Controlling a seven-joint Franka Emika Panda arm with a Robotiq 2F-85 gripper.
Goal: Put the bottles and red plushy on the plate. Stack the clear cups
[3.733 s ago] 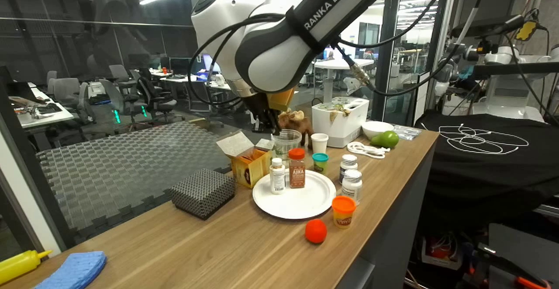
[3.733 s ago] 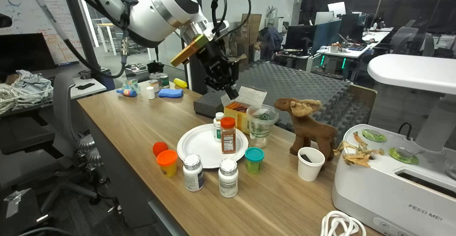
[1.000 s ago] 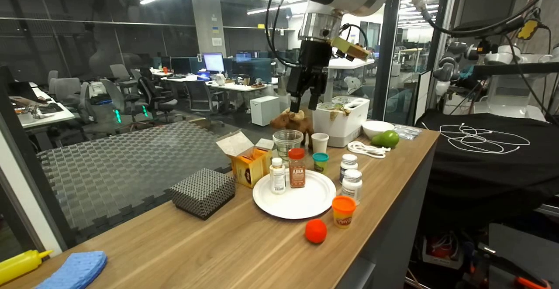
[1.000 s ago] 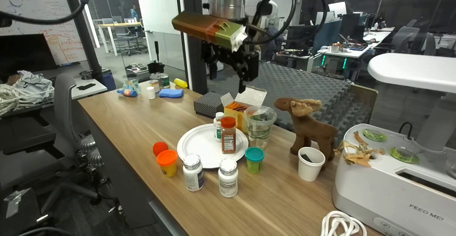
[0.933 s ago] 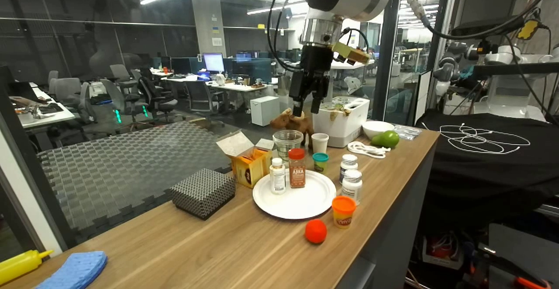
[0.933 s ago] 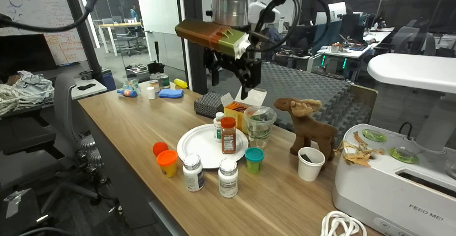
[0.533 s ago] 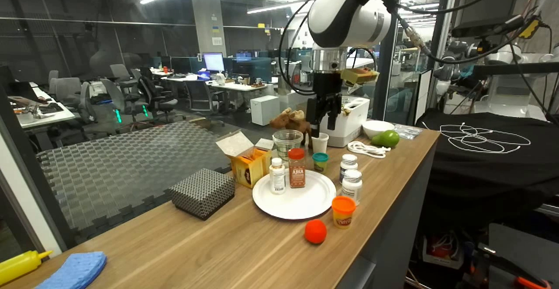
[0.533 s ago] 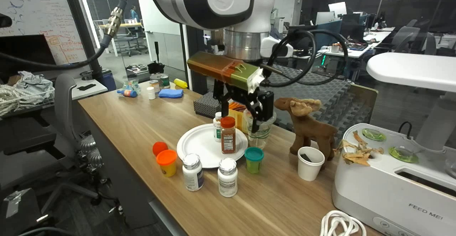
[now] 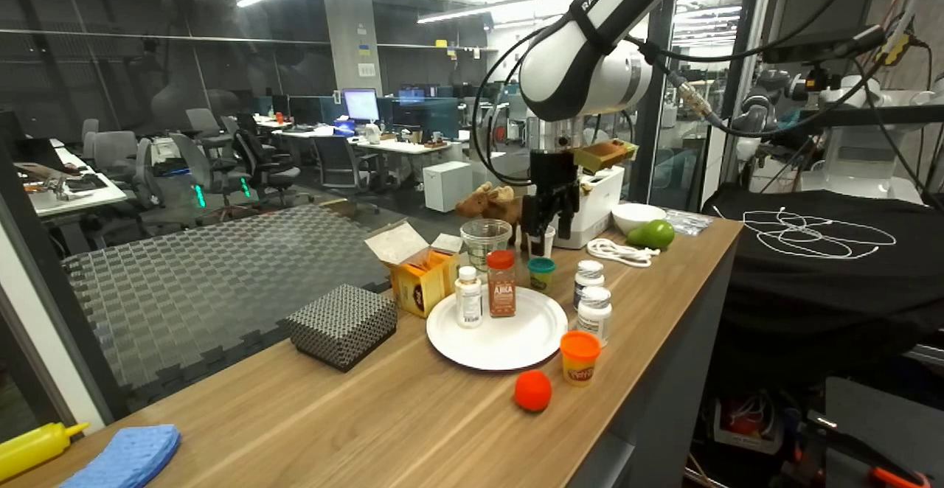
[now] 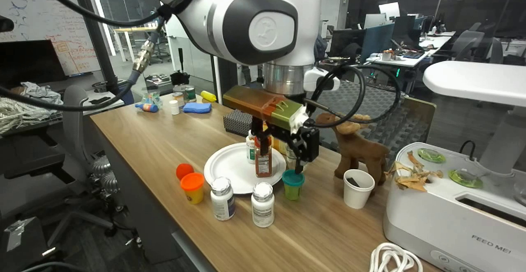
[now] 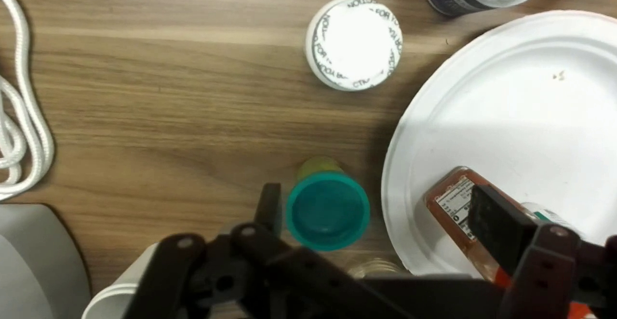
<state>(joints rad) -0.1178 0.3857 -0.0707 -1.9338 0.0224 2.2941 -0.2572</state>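
On the wood-grained counter a round white plate with a shallow stepped rim carries two things, both upright: a slim, rounded white bottle, and a squared, see-through spice bottle with brick-coloured contents under a smooth red lid; a stout bottle and its stout twin, caps sheathed in shiny seals, stand near the plate on the wood; the red plushy, a plain round ball, sits off the plate too, just beside an orange-lidded tub; a clear cup, see-through plastic, stands between the yellow carton and the brown plush moose, and from here I cannot tell whether a second is nested in it; a dark box with a woven-looking surface sits near the carton.

The black gripper hangs low with its fingers spread well apart, gripping nothing; in the wrist view the teal-lidded tub lies between them, nearer one than the other, though I cannot tell whether either touches it.

Only the wrist view shows pale specks on the plate and the lettering ringing the stout twin's seal; in an exterior view a glossy green fruit and a white bowl show; in an exterior view the paper cup reveals a dark scrap inside; there, too, the gripper hides much of the clear cup.
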